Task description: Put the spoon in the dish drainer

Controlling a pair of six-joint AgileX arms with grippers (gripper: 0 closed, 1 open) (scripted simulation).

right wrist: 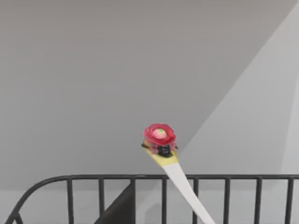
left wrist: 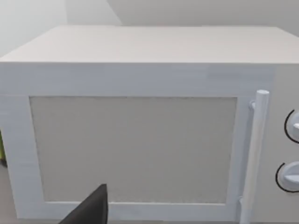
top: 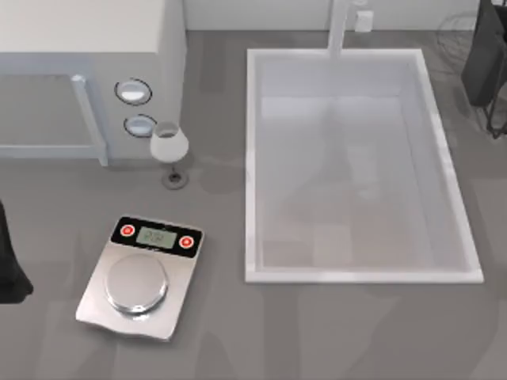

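Note:
In the right wrist view the spoon (right wrist: 159,134) hangs in the air, red round end farthest from the camera, then the yellow neck and the white handle. The handle runs out of the picture toward my right gripper, which is shut on it; one dark finger (right wrist: 120,211) shows beside it. The spoon is just above the top rail of the dish drainer (right wrist: 100,178), a rack of thin dark wires. In the top view the dish drainer (top: 458,36) is at the far right corner, with a black slab (top: 485,55). My left arm (top: 9,273) is parked at the table's left edge.
A large white sink basin (top: 444,174) fills the right half of the table. A white microwave (top: 87,47) stands at the far left, with a wine glass (top: 169,146) in front of it. A silver kitchen scale (top: 141,277) lies near the front left.

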